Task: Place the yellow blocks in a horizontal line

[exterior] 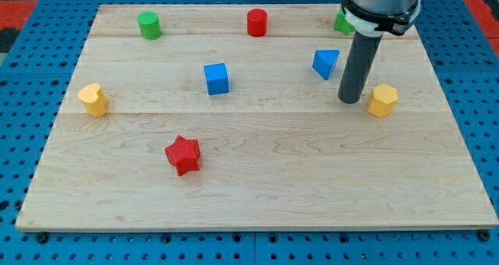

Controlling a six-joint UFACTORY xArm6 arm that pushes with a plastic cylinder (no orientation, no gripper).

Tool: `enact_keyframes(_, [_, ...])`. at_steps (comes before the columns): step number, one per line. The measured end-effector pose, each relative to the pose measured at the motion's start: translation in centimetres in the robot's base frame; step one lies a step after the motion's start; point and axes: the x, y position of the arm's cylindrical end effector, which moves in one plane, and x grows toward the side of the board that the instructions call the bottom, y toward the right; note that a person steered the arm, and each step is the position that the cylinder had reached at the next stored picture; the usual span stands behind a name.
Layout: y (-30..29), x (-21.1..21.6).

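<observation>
Yellow: two, heart [93, 99] far left, hexagon [383, 100] right.
Tip [350, 100]: just left of hexagon.
Hand: none, only rod.

Bright, even light falls on the wooden board [257, 179]; blocks cast only faint, short shadows. Focus is sharp throughout, without obvious glare. The rod [359, 66] perhaps shows slight softness near the view's top.
</observation>
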Motion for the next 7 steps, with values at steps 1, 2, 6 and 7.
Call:
enact_keyframes(1, [0.6, -0.1])
enact_keyframes(2, [1.0, -0.4])
enact_keyframes(6, [-13.1, 2.1])
enact_keyframes(7, [-24.4, 3.8])
